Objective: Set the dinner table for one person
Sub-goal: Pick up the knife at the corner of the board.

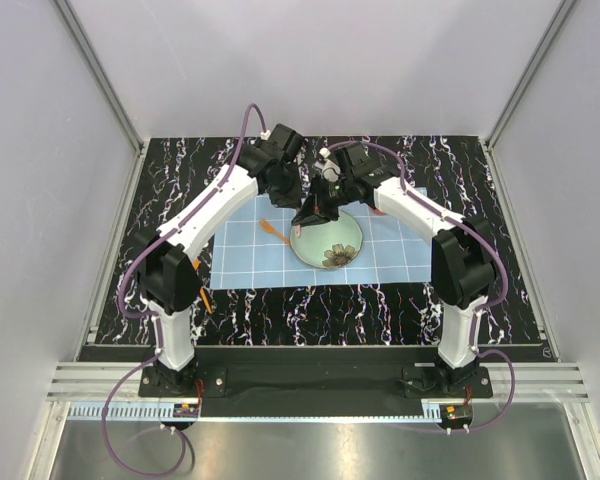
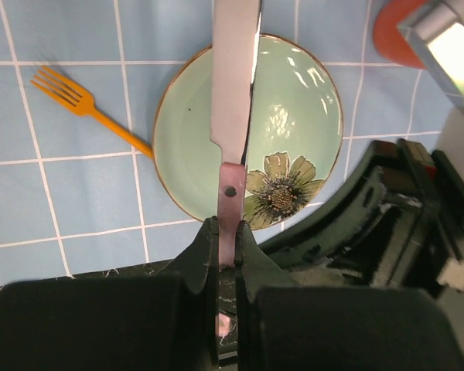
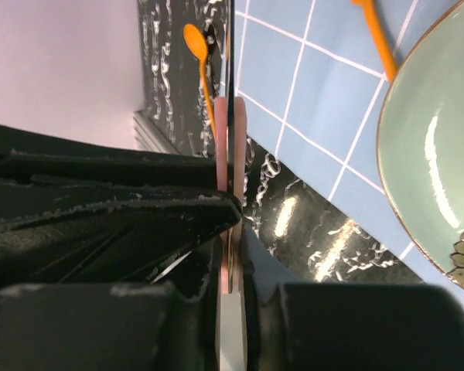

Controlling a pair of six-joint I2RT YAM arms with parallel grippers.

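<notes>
A knife (image 2: 236, 93) with a silver blade and a pink handle hangs over the pale green flowered plate (image 1: 327, 240). My left gripper (image 2: 228, 232) is shut on the pink handle, with the blade running away from it over the plate (image 2: 294, 116). My right gripper (image 3: 233, 247) is shut on the same knife (image 3: 230, 154), seen edge-on between its fingers. Both grippers meet above the plate's far left rim, left gripper (image 1: 300, 192) and right gripper (image 1: 316, 210). An orange fork (image 1: 274, 231) lies on the light blue placemat (image 1: 250, 255) left of the plate. The black marbled dinner table (image 1: 380, 300) carries it all.
An orange spoon (image 3: 195, 42) lies on the black tabletop beyond the placemat's left edge, partly under the left arm in the top view (image 1: 207, 297). The right gripper's black body (image 2: 371, 201) crowds close beside the left fingers. Grey walls close in the table on three sides.
</notes>
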